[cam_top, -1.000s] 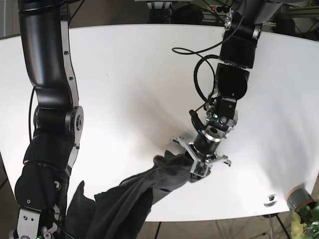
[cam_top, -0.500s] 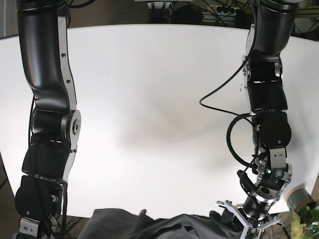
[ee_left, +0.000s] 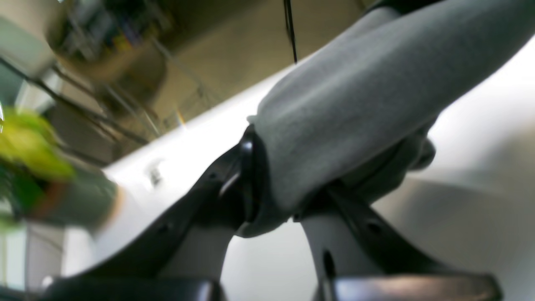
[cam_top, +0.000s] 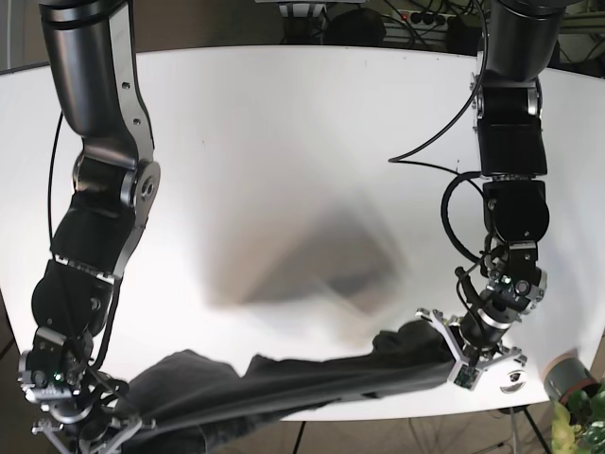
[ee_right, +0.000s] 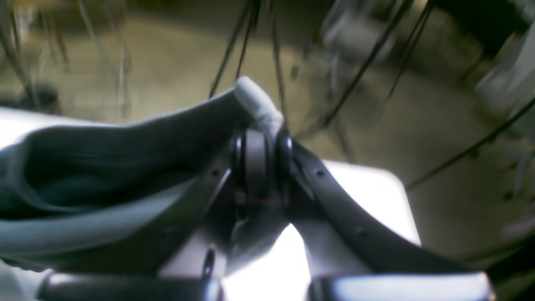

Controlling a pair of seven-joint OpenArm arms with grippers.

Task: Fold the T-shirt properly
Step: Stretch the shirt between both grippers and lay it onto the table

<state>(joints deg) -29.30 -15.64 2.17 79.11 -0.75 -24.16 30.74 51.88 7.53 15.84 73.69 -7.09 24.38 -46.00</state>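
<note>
The dark grey T-shirt is stretched in a long band above the table's front edge between both grippers. My left gripper at the front right is shut on one end; in the left wrist view the cloth is bunched between the fingers. My right gripper at the front left is shut on the other end; in the right wrist view a fold of the shirt is pinched at the fingertips. A blurred shadow lies on the white table under the shirt.
A small silver disc lies on the table near the front right edge. A grey pot with a green plant stands just off the right corner. Cables hang along the left arm.
The shirt went from bunched at the left gripper to spread between both grippers. The left gripper swung to the front right and has risen a little; the right gripper now shows at the front left.
</note>
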